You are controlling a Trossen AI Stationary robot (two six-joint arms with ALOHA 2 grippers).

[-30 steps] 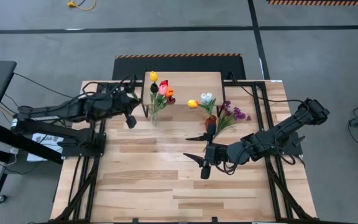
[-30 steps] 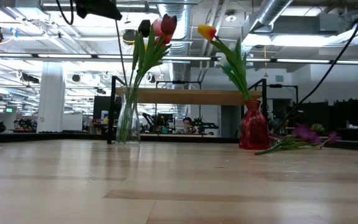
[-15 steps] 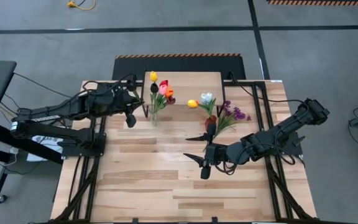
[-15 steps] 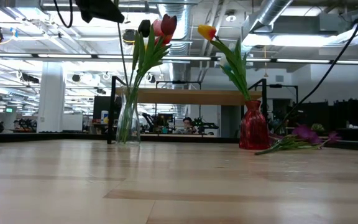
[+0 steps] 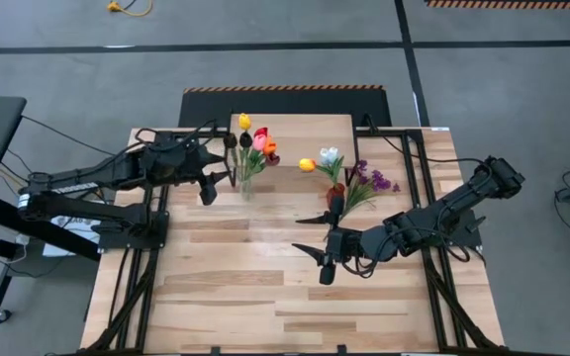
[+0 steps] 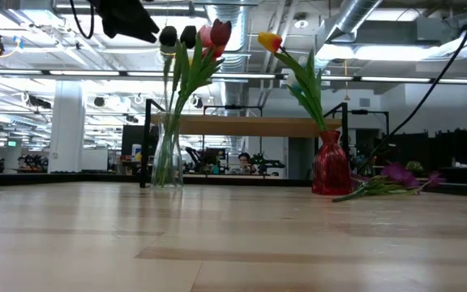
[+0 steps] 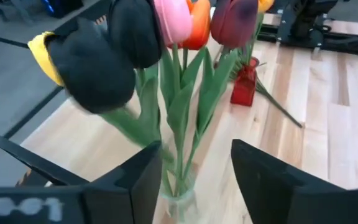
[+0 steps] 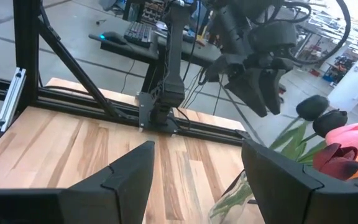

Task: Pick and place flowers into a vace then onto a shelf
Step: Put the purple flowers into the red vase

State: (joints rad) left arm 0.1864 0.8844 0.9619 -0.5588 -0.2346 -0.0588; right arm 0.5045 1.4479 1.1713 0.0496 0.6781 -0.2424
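Now the left gripper is seen parted and empty, with the flowers just ahead in the clear vase. Stems are judged light and bendy; the rigid, slippery glass should be gripped low.

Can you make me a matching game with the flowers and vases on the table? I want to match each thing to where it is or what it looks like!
Things:
1. clear vase
2. red vase
3. purple flowers
4. left hand

Clues:
A. lying flat on the table
B. open, beside the tulip bunch
C. holds the yellow and white tulips
D. holds the pink, red and dark tulips

Pairs: 1-D, 2-C, 3-A, 4-B
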